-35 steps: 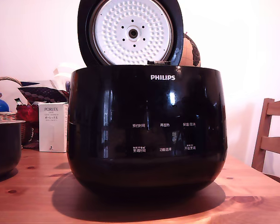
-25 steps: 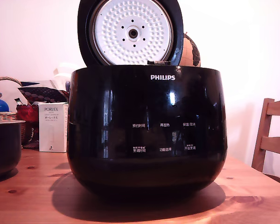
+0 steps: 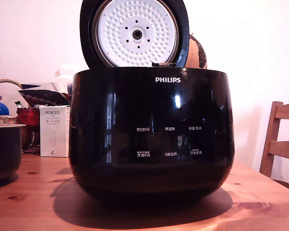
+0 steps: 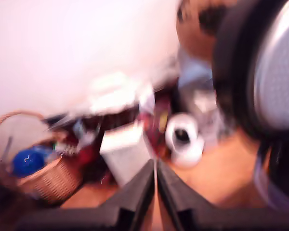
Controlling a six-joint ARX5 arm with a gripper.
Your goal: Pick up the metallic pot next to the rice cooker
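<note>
We are seeing the metallic pot (image 3: 5, 151) sitting upright on the wooden table (image 3: 33, 202) at the exterior view's far left, mouth facing up, cut off by the frame edge; its inside is hidden. Well apart on its right, the rice cooker (image 3: 151, 134) is standing with its lid (image 3: 135, 32) raised, dimpled plate facing us. Behind the pot, a wicker basket (image 4: 50, 180) is holding a blue ball (image 4: 26, 161). The gripper (image 4: 155, 185), blurred, is showing its fingers pressed together, pinching nothing.
</note>
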